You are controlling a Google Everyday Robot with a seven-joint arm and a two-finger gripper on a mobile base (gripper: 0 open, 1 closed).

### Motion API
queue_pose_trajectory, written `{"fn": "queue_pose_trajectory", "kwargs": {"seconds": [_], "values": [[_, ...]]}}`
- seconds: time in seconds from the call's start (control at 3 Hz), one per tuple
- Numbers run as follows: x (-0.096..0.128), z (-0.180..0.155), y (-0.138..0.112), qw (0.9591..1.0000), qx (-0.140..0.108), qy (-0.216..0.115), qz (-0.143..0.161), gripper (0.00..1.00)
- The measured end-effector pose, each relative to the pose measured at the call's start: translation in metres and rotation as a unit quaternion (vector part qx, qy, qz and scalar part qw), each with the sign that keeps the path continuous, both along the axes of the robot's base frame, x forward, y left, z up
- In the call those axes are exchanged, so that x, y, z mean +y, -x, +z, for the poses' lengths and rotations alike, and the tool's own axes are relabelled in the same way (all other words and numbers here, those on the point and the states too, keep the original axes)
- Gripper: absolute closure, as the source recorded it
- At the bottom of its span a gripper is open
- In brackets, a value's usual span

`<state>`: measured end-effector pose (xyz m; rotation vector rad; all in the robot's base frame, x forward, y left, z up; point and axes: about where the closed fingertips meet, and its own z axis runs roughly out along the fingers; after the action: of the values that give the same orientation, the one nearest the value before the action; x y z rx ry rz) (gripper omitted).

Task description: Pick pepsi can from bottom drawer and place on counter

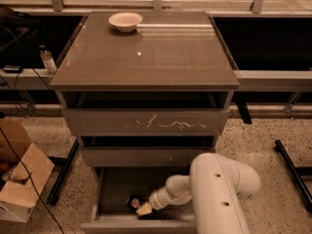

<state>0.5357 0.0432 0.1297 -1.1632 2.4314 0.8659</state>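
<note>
Reaching into bottom drawer point(116, 189), gripper point(145, 209) just beside pepsi can point(134, 202), round logo visible, grip unclear.

Robot lab: terrazzo floor point(265, 135), cardboard box point(22, 179), gripper point(144, 209) in bottom drawer point(122, 226)

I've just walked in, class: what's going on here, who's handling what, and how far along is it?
A white robot arm reaches down into the open bottom drawer. Its gripper is right beside the pepsi can near the drawer's front. Whether it grips the can cannot be told. The can is in the drawer, not yet on the counter, where a white bowl sits near the back left.
</note>
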Motion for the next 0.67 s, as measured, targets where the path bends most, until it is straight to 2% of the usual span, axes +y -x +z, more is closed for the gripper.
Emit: {"fn": "queue_pose_trajectory", "kwargs": {"seconds": [0.33, 0.67], "values": [[0.000, 0.000, 0.000, 1.0000, 0.000, 0.000, 0.000, 0.65], [0.012, 0.012, 0.010, 0.9997, -0.002, -0.020, -0.016, 0.88]]}}
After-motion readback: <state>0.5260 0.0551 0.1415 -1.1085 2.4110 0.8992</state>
